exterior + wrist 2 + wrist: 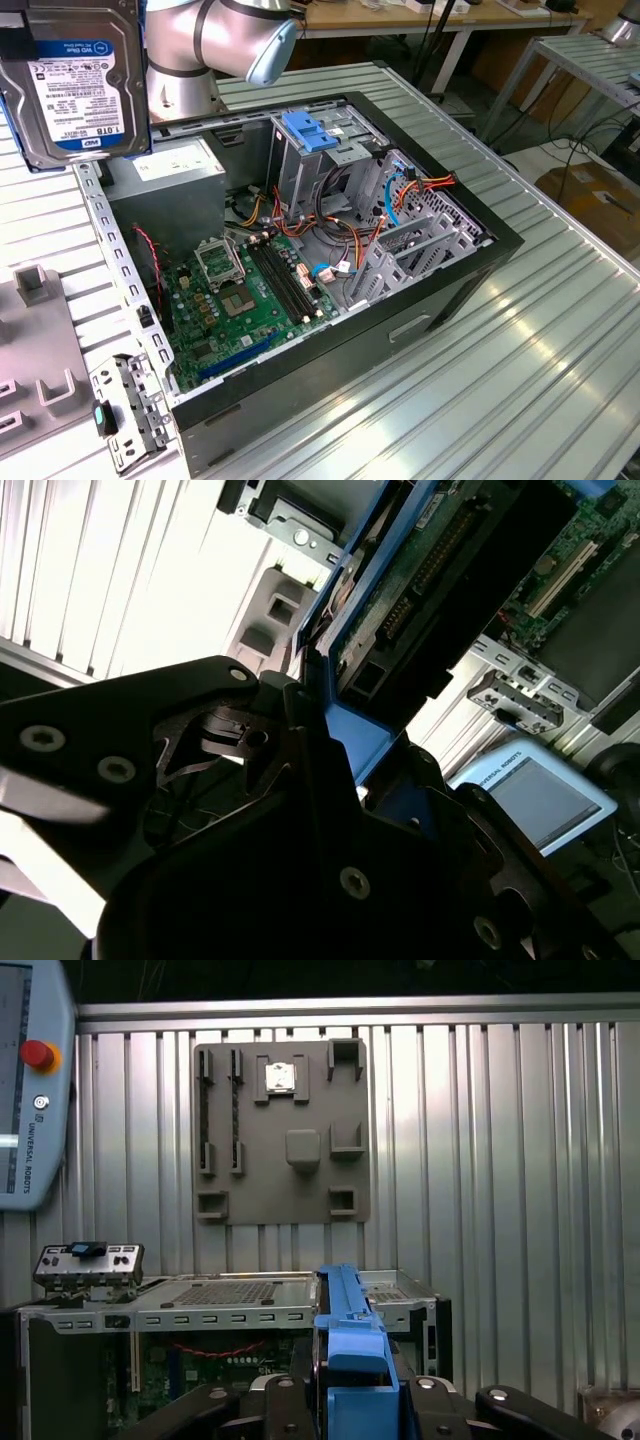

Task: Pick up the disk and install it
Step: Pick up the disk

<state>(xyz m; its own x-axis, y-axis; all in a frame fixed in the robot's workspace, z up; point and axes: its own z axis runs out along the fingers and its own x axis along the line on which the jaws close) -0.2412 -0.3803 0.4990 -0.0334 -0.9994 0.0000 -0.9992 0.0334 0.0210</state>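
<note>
The disk hangs high over the exterior view's left, label side facing that camera, clear of the open computer case. In both wrist views my gripper is shut on it. Its black fingers clamp the disk's blue side rail. The second wrist view shows the disk's circuit-board underside and blue rail running out from the gripper. The metal drive cage with a blue latch stands inside the case, to the exterior view's right of the disk.
A grey power-supply box sits in the case's far corner, the motherboard and loose cables below. A grey fixture plate lies on the ribbed table, beside a small metal bracket. A teach pendant lies nearby.
</note>
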